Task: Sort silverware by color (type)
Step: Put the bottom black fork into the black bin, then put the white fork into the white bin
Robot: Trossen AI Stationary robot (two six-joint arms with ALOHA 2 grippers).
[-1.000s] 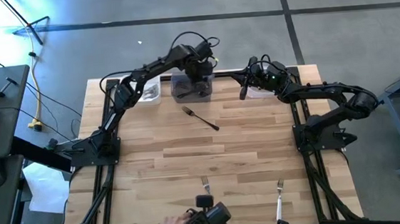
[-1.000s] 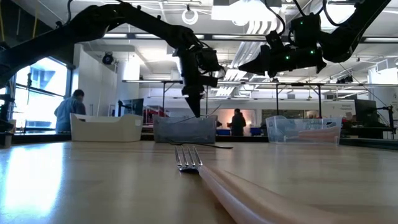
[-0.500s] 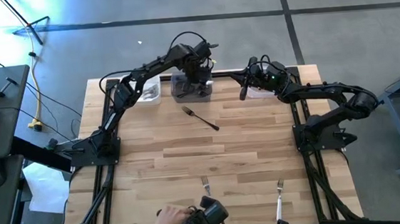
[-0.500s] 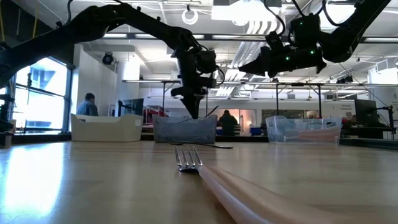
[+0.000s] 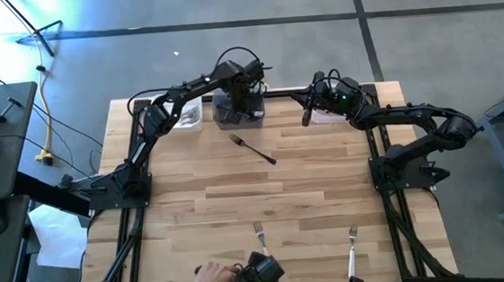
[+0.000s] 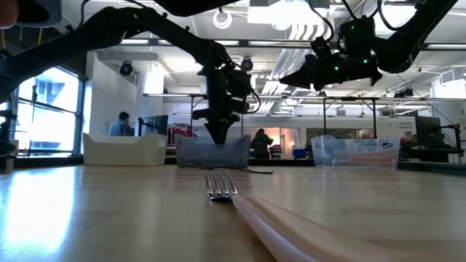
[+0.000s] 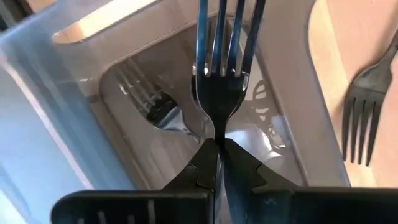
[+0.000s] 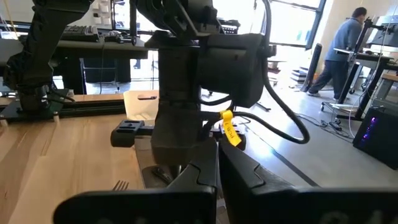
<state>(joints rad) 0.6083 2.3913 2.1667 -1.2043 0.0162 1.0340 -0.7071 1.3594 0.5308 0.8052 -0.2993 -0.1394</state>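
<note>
The left tool (image 7: 216, 163) hangs over the middle bin (image 5: 236, 113) at the far edge of the bench (image 5: 202, 199), pinching a dark fork (image 7: 219, 81) by its handle; the fork runs through the fingers, tines up, handle down into the bin, where more forks (image 7: 149, 102) lie. A black fork (image 5: 253, 148) lies on the bench just in front of that bin, its long axis diagonal, tines toward the bin. Two more forks (image 5: 259, 233) (image 5: 352, 250) lie near the near edge, tines pointing toward the bins. The right tool (image 5: 305, 117), pressed together and empty, waits by the right bin (image 6: 354, 153)
</note>
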